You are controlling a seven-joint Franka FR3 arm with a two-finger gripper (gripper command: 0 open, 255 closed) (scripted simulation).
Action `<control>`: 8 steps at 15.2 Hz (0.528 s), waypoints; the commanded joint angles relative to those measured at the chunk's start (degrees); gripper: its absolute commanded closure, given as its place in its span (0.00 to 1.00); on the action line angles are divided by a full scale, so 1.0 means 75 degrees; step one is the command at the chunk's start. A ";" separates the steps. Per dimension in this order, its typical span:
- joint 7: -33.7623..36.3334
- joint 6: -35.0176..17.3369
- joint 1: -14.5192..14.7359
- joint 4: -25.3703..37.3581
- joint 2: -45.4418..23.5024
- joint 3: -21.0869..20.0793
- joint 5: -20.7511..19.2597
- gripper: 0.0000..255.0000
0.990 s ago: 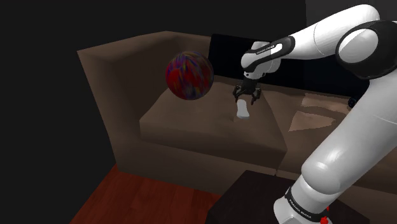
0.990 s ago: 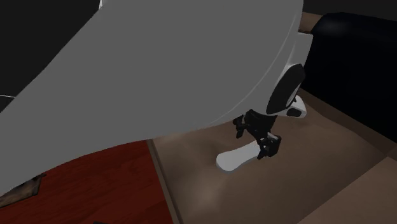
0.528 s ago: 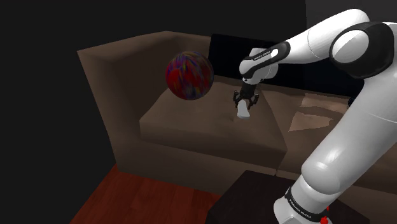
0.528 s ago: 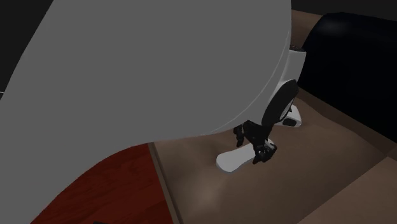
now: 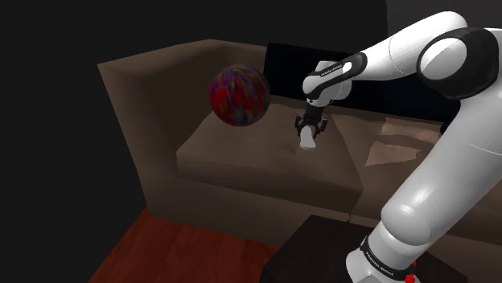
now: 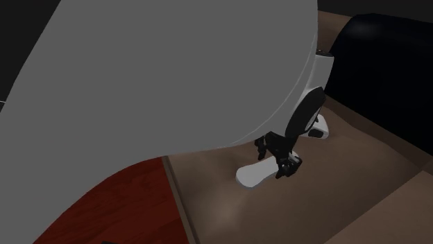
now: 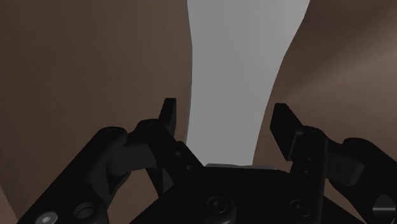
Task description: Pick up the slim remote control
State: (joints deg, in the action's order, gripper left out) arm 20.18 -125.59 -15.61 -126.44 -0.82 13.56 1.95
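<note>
The slim remote control (image 5: 306, 144), a smooth, plain white bar that flared at one end, lay flat on the matte brown sofa (image 5: 241, 161) seat. The shoulder view also took in a mottled red-and-purple ball (image 5: 239, 95) to the remote's left. In the wrist view the hand (image 7: 226, 119) stood partly open. Its black fingers (image 7: 169, 116) straddled the remote with a thin gap on each side, gripping nothing.

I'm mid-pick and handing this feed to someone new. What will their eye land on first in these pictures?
The multicoloured ball on the brown sofa grabs the eye first, toward the shoulder view's left. Next is the white remote, lying on the seat cushion directly under the black gripper. In the second exterior view, the grey bulk of the arm looms across the upper left.
</note>
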 commanded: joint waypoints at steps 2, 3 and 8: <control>0.0002 0.0118 0.0000 0.0071 0.0024 0.0001 -0.0015 1.00; 0.0016 0.0218 0.0001 0.0121 0.0076 0.0000 -0.0031 1.00; 0.0078 0.0720 0.0005 0.0392 0.0314 -0.0005 -0.0104 1.00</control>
State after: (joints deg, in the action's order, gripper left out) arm 20.72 -120.93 -15.58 -124.08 1.39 13.52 1.22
